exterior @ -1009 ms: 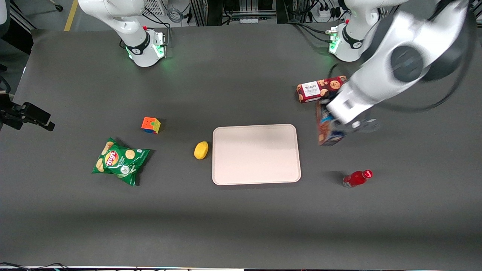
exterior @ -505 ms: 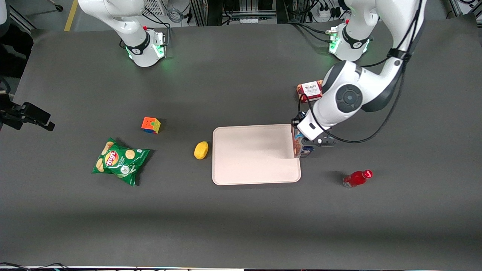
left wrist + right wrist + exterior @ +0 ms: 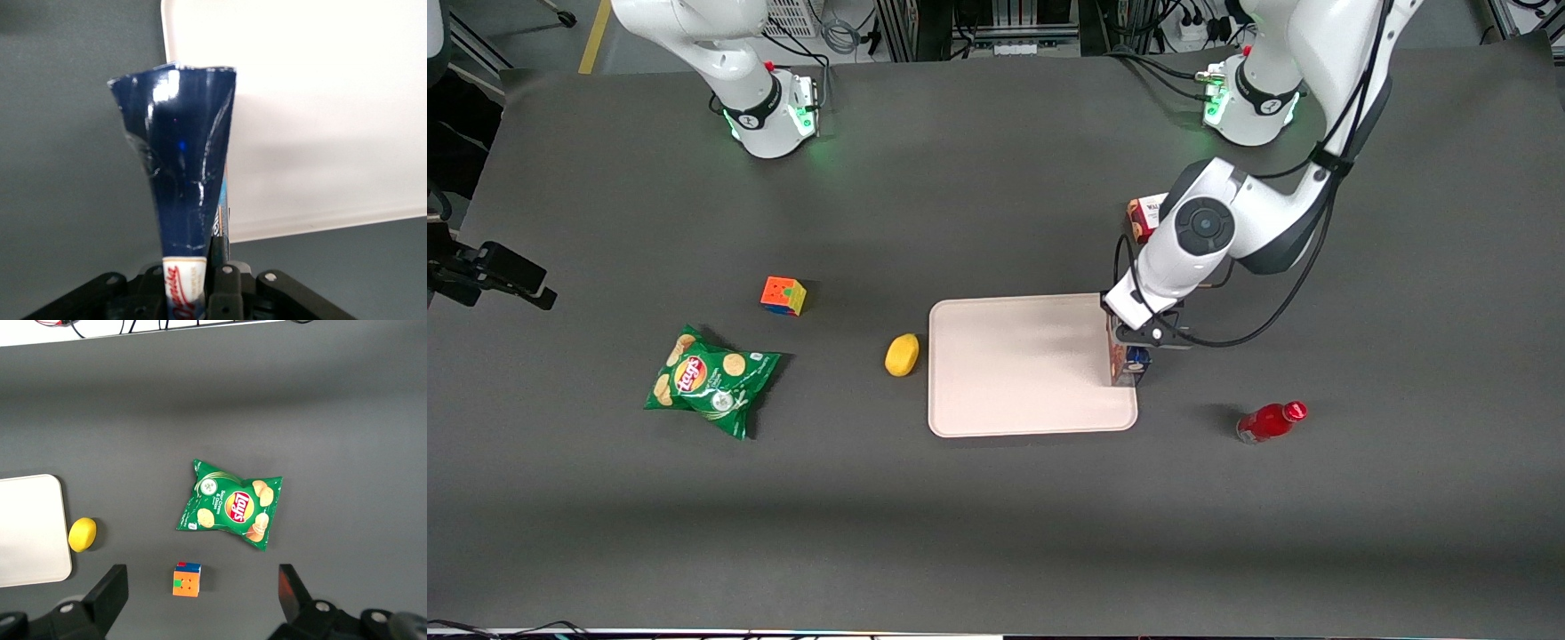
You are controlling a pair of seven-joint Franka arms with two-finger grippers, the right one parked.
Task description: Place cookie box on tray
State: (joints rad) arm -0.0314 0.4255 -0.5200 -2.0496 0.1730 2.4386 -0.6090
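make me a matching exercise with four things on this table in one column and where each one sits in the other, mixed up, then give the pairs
Things
1. dark navy-blue cookie box
2. yellow lemon
3. red bottle
4. green crisp bag

Places
A. lying on the table toward the working arm's end, apart from the tray
B. close beside the pale pinkish-white rectangular tray, at its end toward the parked arm
C. held in the left gripper over the tray's rim at the working arm's end
D. toward the parked arm's end, nearer the front camera than the multicoloured puzzle cube

Pairs: 1-C, 2-B, 3-A, 4-D
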